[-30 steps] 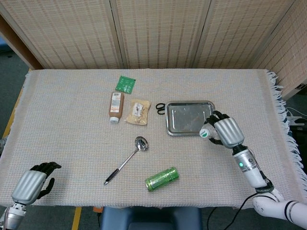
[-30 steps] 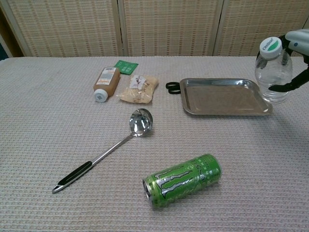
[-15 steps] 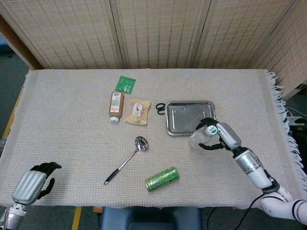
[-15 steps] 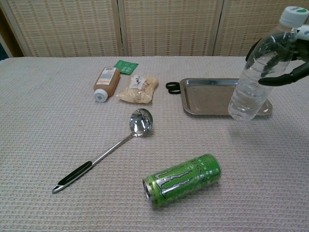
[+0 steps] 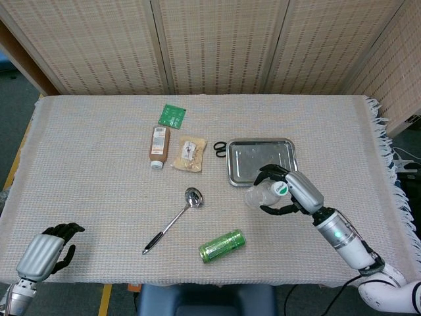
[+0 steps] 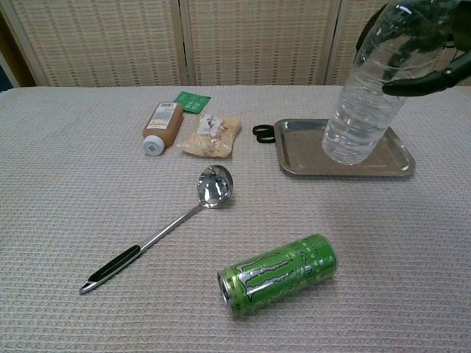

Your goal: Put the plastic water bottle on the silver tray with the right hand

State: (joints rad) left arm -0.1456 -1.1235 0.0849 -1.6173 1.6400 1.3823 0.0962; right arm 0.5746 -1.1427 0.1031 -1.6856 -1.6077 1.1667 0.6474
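Observation:
My right hand (image 5: 295, 191) grips a clear plastic water bottle (image 6: 372, 84) near its capped top and holds it in the air, tilted with its base toward the left. In the head view the bottle (image 5: 263, 193) shows just below the front edge of the silver tray (image 5: 245, 160); in the chest view it hangs in front of the tray (image 6: 294, 151). The tray carries nothing. My left hand (image 5: 46, 250) hangs above the table's near left corner, fingers curled in with nothing in them.
A green can (image 5: 222, 245) lies on its side near the front edge. A ladle (image 5: 175, 218) lies left of it. A brown sauce bottle (image 5: 158, 146), a snack packet (image 5: 189, 153), a green card (image 5: 172, 115) and a pair of black scissors (image 5: 219, 148) lie left of the tray.
The right hand has carried the bottle left and up, from beside the tray's right front corner to a spot before the tray's middle, and has tilted it. The left hand has not moved.

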